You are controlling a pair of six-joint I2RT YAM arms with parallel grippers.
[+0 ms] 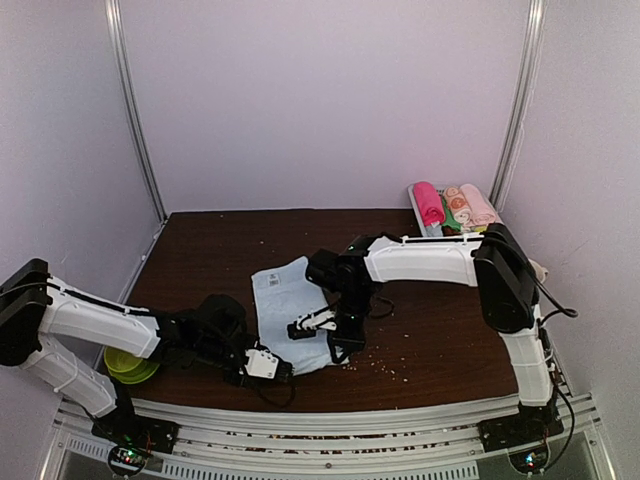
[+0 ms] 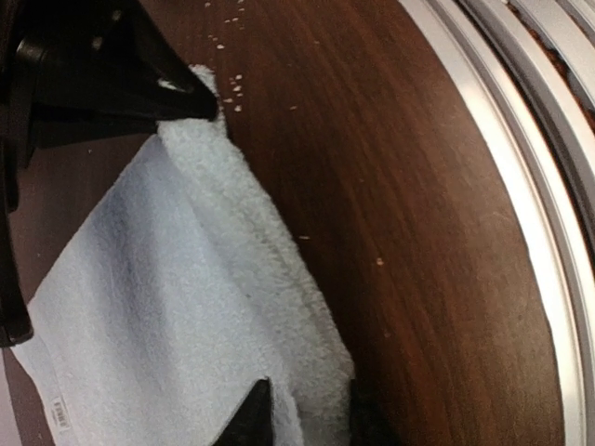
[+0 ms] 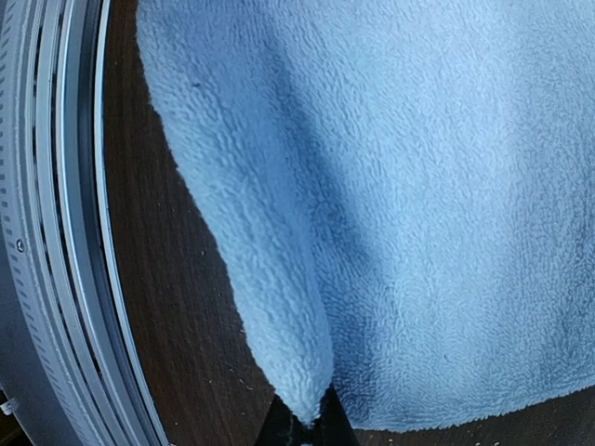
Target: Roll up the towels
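Two pinches on blue towel's near edge: left gripper, right gripper; open table alongside

White-shelled left arm and right arm have black joints and black cables.

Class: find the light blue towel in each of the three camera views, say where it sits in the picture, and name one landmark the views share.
Top external: the light blue towel lies at the centre, slightly low, on the dark table.
Left wrist: the light blue towel fills the lower left, its rolled edge running diagonally.
Right wrist: the light blue towel covers most of the frame.
Shared landmark: the silver rail along the table's near edge.
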